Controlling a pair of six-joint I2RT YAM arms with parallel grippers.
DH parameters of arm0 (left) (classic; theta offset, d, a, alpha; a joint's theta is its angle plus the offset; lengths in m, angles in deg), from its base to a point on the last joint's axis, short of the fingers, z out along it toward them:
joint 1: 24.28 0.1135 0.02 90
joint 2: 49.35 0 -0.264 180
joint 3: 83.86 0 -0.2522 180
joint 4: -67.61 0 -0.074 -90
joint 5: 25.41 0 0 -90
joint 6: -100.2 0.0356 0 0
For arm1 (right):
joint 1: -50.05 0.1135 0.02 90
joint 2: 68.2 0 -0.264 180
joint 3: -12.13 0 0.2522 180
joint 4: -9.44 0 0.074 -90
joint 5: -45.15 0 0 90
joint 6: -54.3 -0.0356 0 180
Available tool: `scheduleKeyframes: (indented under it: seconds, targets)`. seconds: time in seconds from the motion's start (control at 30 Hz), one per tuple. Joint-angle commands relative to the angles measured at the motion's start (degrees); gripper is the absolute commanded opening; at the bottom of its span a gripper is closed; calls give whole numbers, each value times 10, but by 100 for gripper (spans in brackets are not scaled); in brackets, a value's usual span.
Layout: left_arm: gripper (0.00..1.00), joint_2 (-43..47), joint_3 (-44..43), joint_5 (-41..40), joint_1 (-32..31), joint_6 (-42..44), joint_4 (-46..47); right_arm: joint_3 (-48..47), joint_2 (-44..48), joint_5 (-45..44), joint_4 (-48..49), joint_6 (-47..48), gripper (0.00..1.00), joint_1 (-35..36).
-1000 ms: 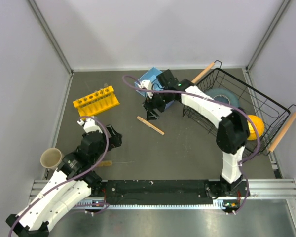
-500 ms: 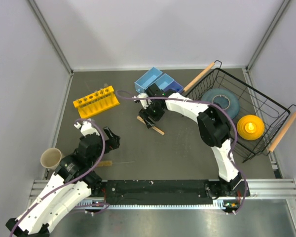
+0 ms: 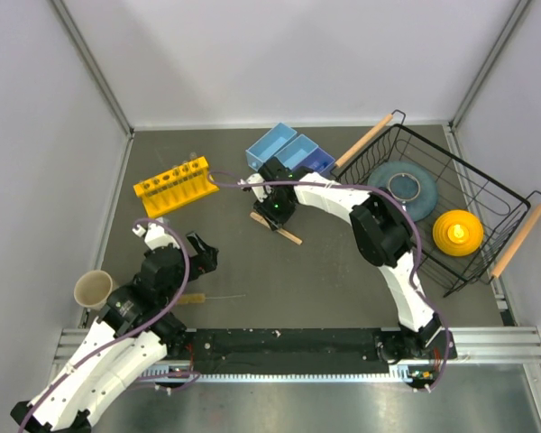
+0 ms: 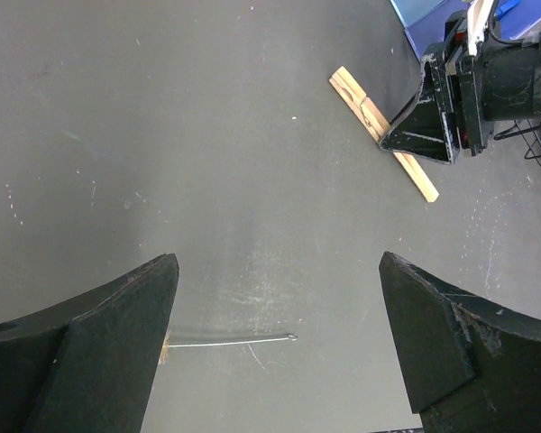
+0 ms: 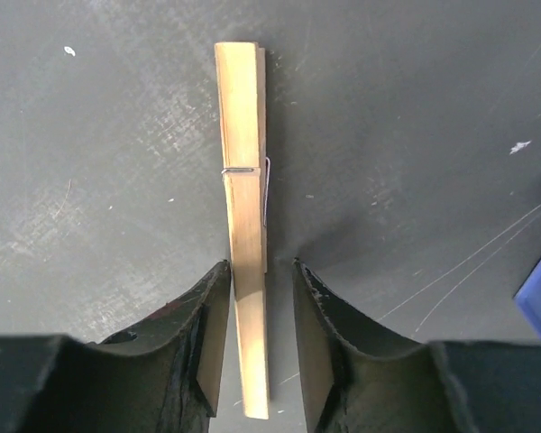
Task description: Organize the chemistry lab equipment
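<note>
The work surface (image 3: 325, 280) is a flat, dark grey matte table top, marked with fine scratches and pale scuffs. Three plain white panels enclose it: back wall (image 3: 288, 54), left wall (image 3: 27, 135) and right wall (image 3: 532, 108). Aluminium corner profiles (image 3: 90, 63) run along the two rear wall joints. A silver slotted rail (image 3: 487, 343) borders the near edge, with a brushed metal sheet (image 3: 343, 406) below it. Lighting is even and diffuse; shadows are soft.
</note>
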Motion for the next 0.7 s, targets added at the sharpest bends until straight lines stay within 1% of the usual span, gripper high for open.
scheduleKeyframes:
  seconds: [0.0, 0.07, 0.1, 0.17, 0.2, 0.3, 0.33, 0.4, 0.43, 0.47, 0.5, 0.63, 0.67]
  targets:
    - [99, 6, -7, -14, 1, -3, -3, -31, -16, -7, 6, 1, 26, 11]
    - [99, 6, -7, -15, 1, -3, -4, -30, -16, -7, 2, 6, 20, 12]
    - [99, 5, -8, -15, 1, -3, -5, -31, -16, -8, 0, 9, 15, 12]
    - [99, 8, -8, -15, 1, -3, -4, -31, -10, -9, -7, 18, 10, 12]
    - [99, 9, -8, -15, 1, -3, -5, -33, -7, -11, -10, 25, 8, 13]
    - [99, 14, -10, -17, 2, -3, -8, -52, 18, -13, -44, 77, 6, 13]
    - [99, 16, -10, -18, 1, -3, -9, -61, 26, -11, -58, 130, 7, 12]
    - [99, 21, -8, -18, 2, -3, -8, -89, 52, -23, -102, 190, 7, 13]
    - [99, 22, -8, -18, 2, -3, -8, -99, 61, -26, -117, 259, 6, 13]
    - [99, 22, -8, -18, 1, -3, -8, -106, 69, -37, -130, 288, 6, 13]
    - [99, 23, -8, -18, 1, -3, -7, -118, 90, -57, -146, 346, 7, 12]
    - [99, 24, -7, -19, 2, -2, -8, -140, 131, -97, -175, 468, 7, 16]
    - [99, 25, -6, -20, 2, -1, -8, -140, 137, -127, -176, 492, 7, 17]
